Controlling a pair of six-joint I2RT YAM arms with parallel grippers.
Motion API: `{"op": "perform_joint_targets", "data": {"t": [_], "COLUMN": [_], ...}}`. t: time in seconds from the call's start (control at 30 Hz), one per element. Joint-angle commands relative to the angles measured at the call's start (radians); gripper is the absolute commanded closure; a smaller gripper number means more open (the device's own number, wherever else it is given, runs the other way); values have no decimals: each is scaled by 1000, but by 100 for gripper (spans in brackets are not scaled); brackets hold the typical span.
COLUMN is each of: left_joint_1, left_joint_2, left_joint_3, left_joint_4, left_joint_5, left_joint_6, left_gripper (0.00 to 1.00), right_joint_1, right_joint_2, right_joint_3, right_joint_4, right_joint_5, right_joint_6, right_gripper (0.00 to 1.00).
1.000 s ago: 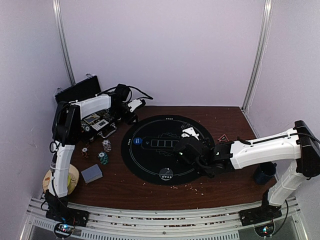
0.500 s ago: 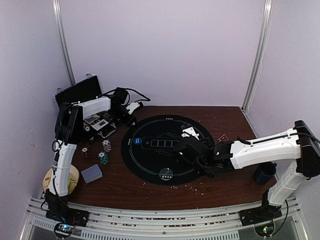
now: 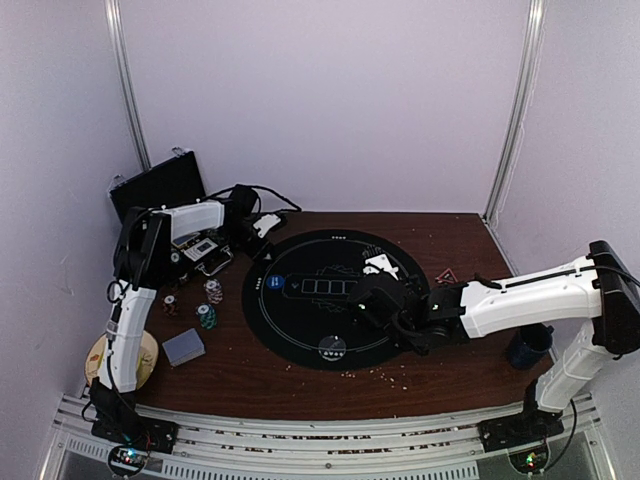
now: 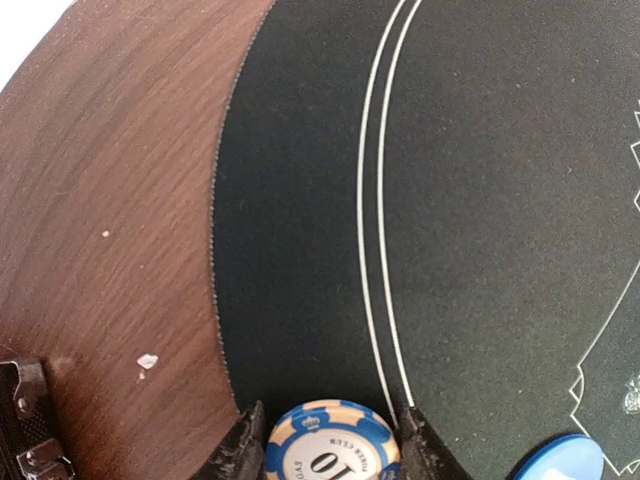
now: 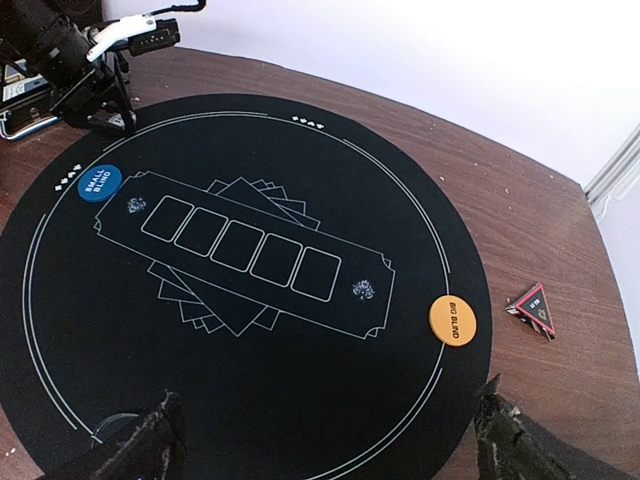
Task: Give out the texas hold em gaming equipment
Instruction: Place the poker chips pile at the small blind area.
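Blue-and-cream, a poker chip (image 4: 330, 462) sat clamped in the left end effector (image 4: 332, 445), low over the round black mat's (image 4: 300, 250) left rim, with the blue small-blind button (image 4: 556, 460) just beside it. The right end effector (image 5: 335, 450) hung wide open and empty over the mat's near side. On the mat lay the orange big-blind button (image 5: 452, 320) — chip stacks (image 3: 209, 303) and a card deck (image 3: 183, 347) stood on the wooden tabletop (image 3: 300, 385).

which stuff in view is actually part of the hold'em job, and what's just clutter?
Job:
- blue-striped chip, clamped in the left gripper
- chip stacks
- card deck
- small blind button
- big blind button

Lying about:
- black case
- dark mug
- triangular piece
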Motion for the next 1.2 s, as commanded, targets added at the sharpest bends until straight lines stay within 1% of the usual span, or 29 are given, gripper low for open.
{"op": "perform_joint_targets", "data": {"t": [0.0,0.1,0.17,0.33,0.5,1.0,1.07,1.17], "left_joint_1": [1,1,2,2,2,3,2,3], "left_joint_2": [-86,-107,-94,-59,-30,-5,-5,-8], "left_joint_3": [-80,-105,-91,-54,-30,-21,-21,-19], "left_joint_4": [47,68,69,69,69,65,63,63], "left_joint_5": [30,15,-6,2,-19,-19,-22,-33], "left_joint_6": [-3,-2,-1,-10,-8,-6,-4,-4], "left_gripper": [71,70,71,70,68,66,62,42], "right_joint_1": [-5,-4,-5,-5,-5,-5,-5,-5], "right_joint_2": [-3,3,6,1,7,15,15,14], "right_joint_3": [-4,-4,-2,-3,-2,1,1,2], "right_joint_4": [7,7,5,5,7,7,7,7], "right_joint_5": [21,17,18,22,17,17,17,16], "right_joint_6": [3,2,3,5,1,0,0,-1], "right_gripper": [0,0,0,0,0,0,0,0]}}
